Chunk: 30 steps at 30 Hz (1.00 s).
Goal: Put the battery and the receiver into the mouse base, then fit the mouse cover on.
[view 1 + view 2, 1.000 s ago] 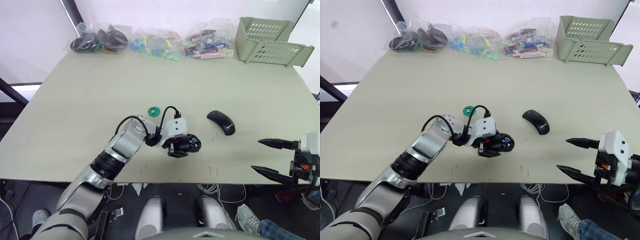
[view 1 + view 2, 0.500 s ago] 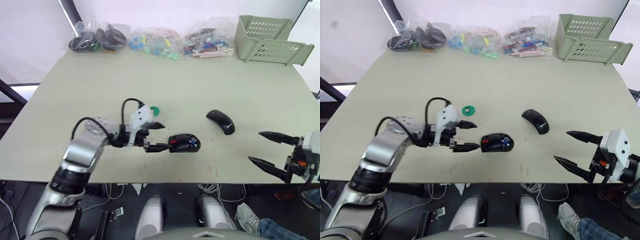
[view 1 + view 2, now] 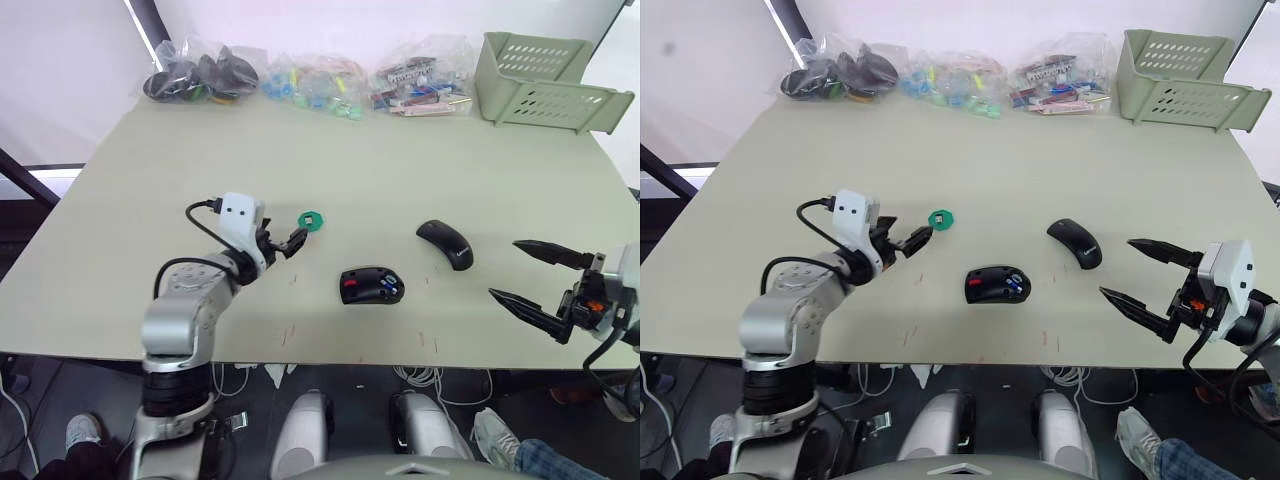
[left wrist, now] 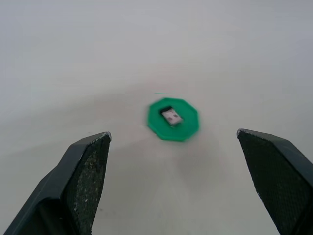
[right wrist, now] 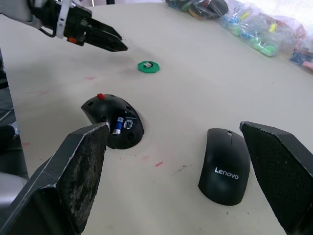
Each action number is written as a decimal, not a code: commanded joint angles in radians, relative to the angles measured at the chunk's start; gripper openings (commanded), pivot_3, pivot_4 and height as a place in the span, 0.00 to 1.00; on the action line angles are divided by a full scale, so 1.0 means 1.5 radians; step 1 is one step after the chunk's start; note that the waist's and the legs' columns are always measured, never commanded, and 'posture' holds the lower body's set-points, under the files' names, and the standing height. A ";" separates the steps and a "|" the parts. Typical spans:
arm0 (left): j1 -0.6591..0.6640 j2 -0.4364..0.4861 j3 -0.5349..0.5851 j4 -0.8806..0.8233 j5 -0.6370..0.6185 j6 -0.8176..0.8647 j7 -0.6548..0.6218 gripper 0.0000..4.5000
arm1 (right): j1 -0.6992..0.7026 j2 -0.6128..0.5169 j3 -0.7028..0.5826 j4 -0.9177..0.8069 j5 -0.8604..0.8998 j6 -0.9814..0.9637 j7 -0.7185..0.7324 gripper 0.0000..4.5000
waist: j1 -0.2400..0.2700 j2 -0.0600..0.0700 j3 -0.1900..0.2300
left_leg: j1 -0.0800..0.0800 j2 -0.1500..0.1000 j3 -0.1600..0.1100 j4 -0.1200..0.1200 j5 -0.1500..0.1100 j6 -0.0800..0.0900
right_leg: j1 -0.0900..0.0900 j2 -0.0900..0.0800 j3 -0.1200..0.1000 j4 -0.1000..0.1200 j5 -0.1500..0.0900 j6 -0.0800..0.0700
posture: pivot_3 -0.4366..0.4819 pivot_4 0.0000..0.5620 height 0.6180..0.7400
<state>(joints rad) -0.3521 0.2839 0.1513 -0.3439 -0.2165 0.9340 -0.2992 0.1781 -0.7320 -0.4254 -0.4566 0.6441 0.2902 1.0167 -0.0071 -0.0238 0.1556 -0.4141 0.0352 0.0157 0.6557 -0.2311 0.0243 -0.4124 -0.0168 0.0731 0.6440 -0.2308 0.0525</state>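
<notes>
**Receiver on green disc, ahead of the open left jaws**

Item: receiver (image 4: 171,116). Tiny, flat, silvery metal face in a dark frame, seated in the middle of an octagonal green disc (image 4: 173,119). Ahead of and between the left gripper (image 4: 177,183) jaws, not touching them. Left jaws spread wide, empty.

Handling, by judgement: very light, rigid, smooth, likely to slip or skid. Best pinched across its short sides, straight down, with the disc left behind on the worktop (image 3: 420,160). Disc liable to lift or slide along with it.

Item: mouse base (image 5: 113,120). Black oval, recesses up, red tab at one end. Battery (image 5: 118,125), white with blue ends, already lying in its slot. Well to one side of the left jaws, between the two grippers.

Item: mouse cover (image 5: 225,165). Glossy black dome, white lettering, just ahead of the right gripper (image 3: 530,281), between its jaws. Thin, probably slippery; side edges the likely hold. Right jaws wide open, empty.
</notes>
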 commanded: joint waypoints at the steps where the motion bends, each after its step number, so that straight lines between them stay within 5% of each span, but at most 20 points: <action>1: -0.038 -0.062 -0.014 -0.008 0.046 0.020 0.120 0.98 | -0.018 -0.020 -0.014 0.007 0.013 0.000 0.010 1.00 | -0.003 0.000 0.000 | 0.000 0.000 0.000 0.000 0.000 0.000 | 0.000 0.000 0.000 0.000 0.000 0.000 | 0.48 0.27 1.00; 9: -0.078 -0.152 -0.066 0.021 0.114 0.060 0.246 0.98 | -0.022 -0.024 -0.033 0.036 0.033 -0.021 0.054 1.00 | -0.004 -0.001 0.000 | 0.000 -0.001 0.000 0.000 0.000 0.000 | 0.000 0.000 0.000 0.000 0.000 0.000 | 0.48 0.27 1.00; 18: -0.100 -0.182 -0.072 0.065 0.122 0.060 0.266 0.98 | -0.034 -0.042 -0.033 0.064 0.028 -0.023 0.074 1.00 | -0.003 0.000 0.000 | 0.000 -0.001 0.000 0.000 0.000 0.000 | 0.000 0.000 0.000 0.001 0.001 0.000 | 0.48 0.27 1.00; 23: -0.113 -0.183 -0.083 0.084 0.144 0.048 0.282 0.60 | -0.036 -0.041 -0.036 0.065 0.029 -0.021 0.073 1.00 | -0.003 0.000 0.000 | 0.000 -0.002 0.000 0.000 0.000 0.000 | 0.000 0.000 0.000 0.001 0.001 0.000 | 0.48 0.27 1.00; 30: -0.135 -0.196 -0.078 0.129 0.149 0.018 0.296 0.60 | -0.038 -0.044 -0.040 0.070 0.032 -0.021 0.079 1.00 | -0.002 -0.001 0.000 | 0.000 -0.002 -0.001 0.000 0.000 0.000 | 0.000 0.000 0.000 0.001 0.001 0.000 | 0.48 0.27 1.00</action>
<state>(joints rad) -0.5299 -0.0074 0.0341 -0.1346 -0.0003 0.9884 0.1394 0.1331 -0.7804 -0.4475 -0.3431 0.6757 0.2747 1.1293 -0.0108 -0.0245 0.1561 -0.4142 0.0324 0.0148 0.6561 -0.2310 0.0242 -0.4122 -0.0171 0.0737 0.6448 -0.2300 0.0530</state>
